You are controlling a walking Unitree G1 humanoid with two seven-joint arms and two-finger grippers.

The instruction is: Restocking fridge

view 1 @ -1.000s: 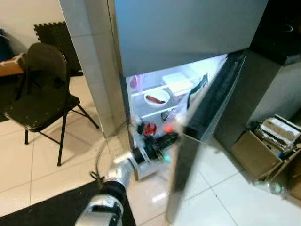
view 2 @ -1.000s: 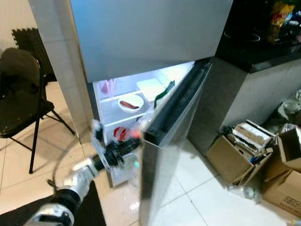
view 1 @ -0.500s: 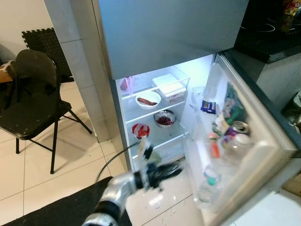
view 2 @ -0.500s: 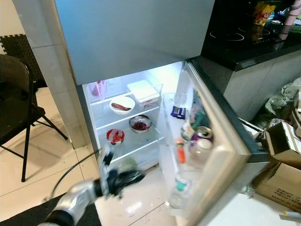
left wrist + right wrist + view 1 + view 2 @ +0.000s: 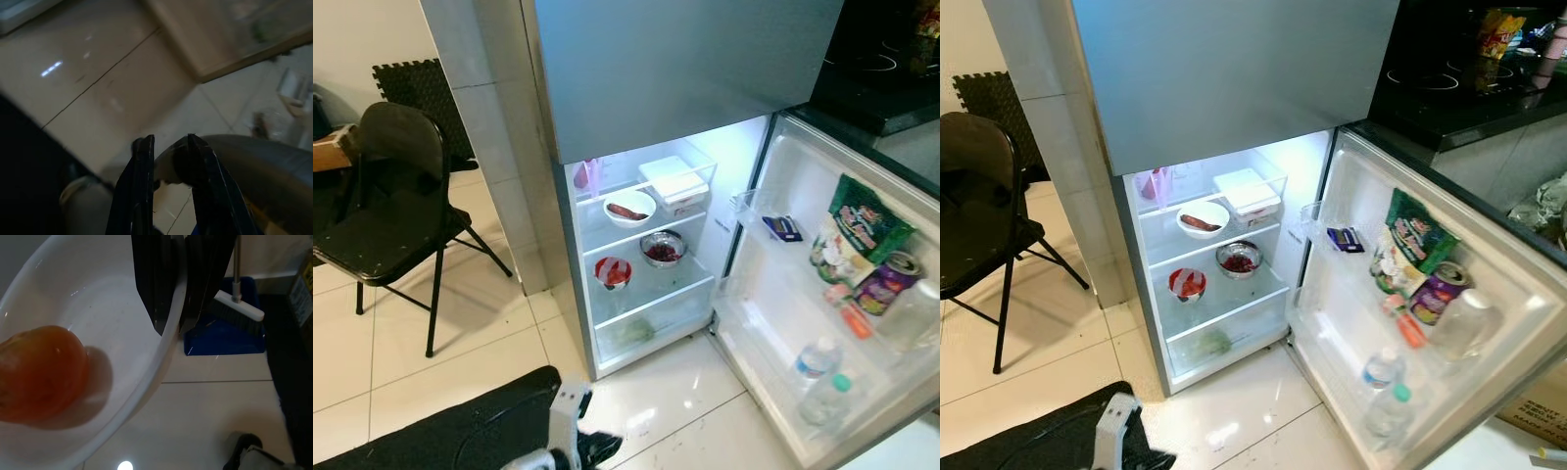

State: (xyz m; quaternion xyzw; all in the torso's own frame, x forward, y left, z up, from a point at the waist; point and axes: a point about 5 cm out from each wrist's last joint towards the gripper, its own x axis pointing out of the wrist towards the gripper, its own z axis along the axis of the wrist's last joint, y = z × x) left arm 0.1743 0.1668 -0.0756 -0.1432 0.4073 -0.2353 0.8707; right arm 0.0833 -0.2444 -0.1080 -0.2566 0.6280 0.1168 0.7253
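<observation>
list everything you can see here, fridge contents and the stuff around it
fridge: one, grey, lower door swung wide open
white box: one, top shelf
white bowl: one, top shelf, reddish food inside
metal bowl: one, middle shelf, dark red contents
red-topped tub: one, middle shelf
green bag: one, door rack
purple can: one, door rack
bottles: two, clear, lowest door rack
chair: one, black, left of the fridge
cardboard box: one, brown, floor on the right
left claw: empty, low over the floor
right claw: shut on the rim of a white bowl with tomato
</observation>
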